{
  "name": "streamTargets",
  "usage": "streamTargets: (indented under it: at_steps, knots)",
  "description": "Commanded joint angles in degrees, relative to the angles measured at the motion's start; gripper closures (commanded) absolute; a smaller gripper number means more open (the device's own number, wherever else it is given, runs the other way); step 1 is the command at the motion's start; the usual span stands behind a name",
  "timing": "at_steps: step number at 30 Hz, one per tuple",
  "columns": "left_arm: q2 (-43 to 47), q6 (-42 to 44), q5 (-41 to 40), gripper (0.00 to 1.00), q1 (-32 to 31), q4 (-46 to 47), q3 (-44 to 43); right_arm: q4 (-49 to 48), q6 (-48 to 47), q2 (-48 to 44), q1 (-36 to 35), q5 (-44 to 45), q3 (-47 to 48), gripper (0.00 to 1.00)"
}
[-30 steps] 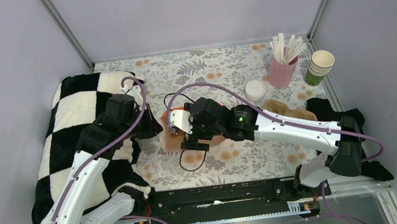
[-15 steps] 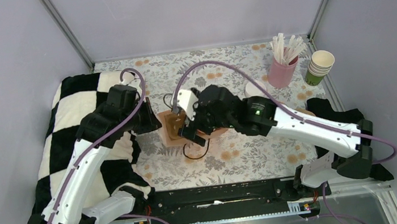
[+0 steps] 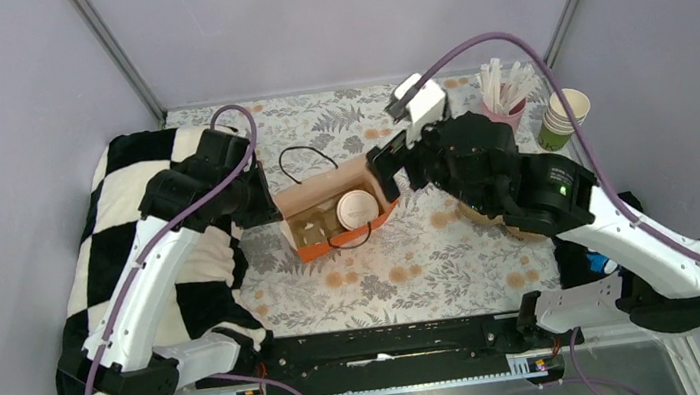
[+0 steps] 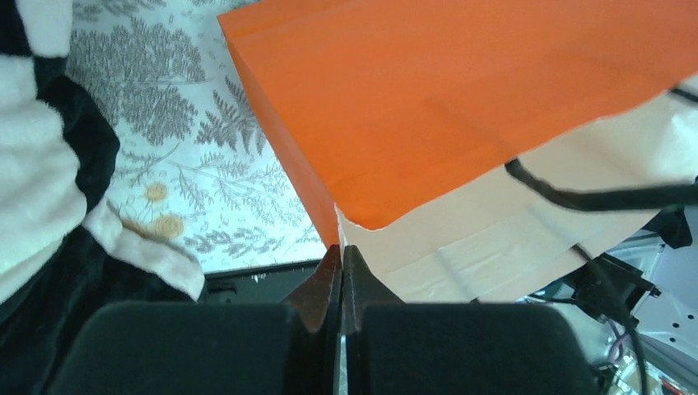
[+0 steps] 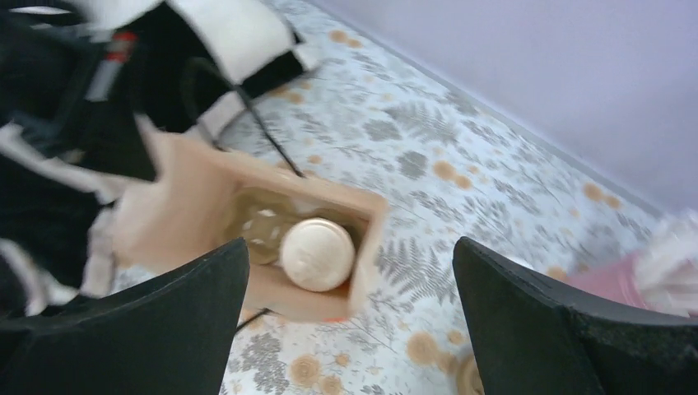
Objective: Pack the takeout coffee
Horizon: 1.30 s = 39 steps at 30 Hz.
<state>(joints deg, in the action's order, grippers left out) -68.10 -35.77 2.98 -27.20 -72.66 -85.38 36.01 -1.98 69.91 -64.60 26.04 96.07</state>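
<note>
Floral tabletop (image 3: 415, 270); coffee (image 3: 355, 208) lid-only inside bag (image 3: 317, 194)

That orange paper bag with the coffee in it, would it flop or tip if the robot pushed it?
Probably fairly stiff: the orange paper bag stands open with flat walls. The left gripper pinches only one thin rim edge, which might bend or tear. The lidded coffee sits low inside, so tipping seems unlikely.

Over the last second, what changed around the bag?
The right gripper pulled back from over the orange bag toward the far right and now hangs open, with the takeout coffee left standing inside the bag. The left gripper stayed pinched on the bag's left edge. The pink straw cup and the cup stack did not move.
</note>
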Motion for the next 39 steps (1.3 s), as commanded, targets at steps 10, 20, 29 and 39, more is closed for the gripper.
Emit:
streamTargets:
  at_steps: [10, 20, 29, 39]
  knots:
    - [-5.81, -3.63, 3.1, 1.0, 5.15, -7.58, -8.37, 15.41, 15.32, 4.84, 36.32, -7.29, -1.3, 0.0]
    - [-7.81, 0.35, 3.94, 0.94, 10.51, -9.28, -9.56, 20.59, 13.74, 21.43, 46.45, -11.34, 9.35, 0.0]
    - [-7.91, 4.15, 0.9, 0.8, 11.29, -10.13, -11.65, 20.88, 15.42, 27.62, 53.7, -11.02, 15.89, 0.0]
    - [-5.66, 9.24, -1.01, 0.53, 11.29, -10.62, -17.03, 20.88, 12.58, 36.06, 60.67, -12.06, 24.09, 0.29]
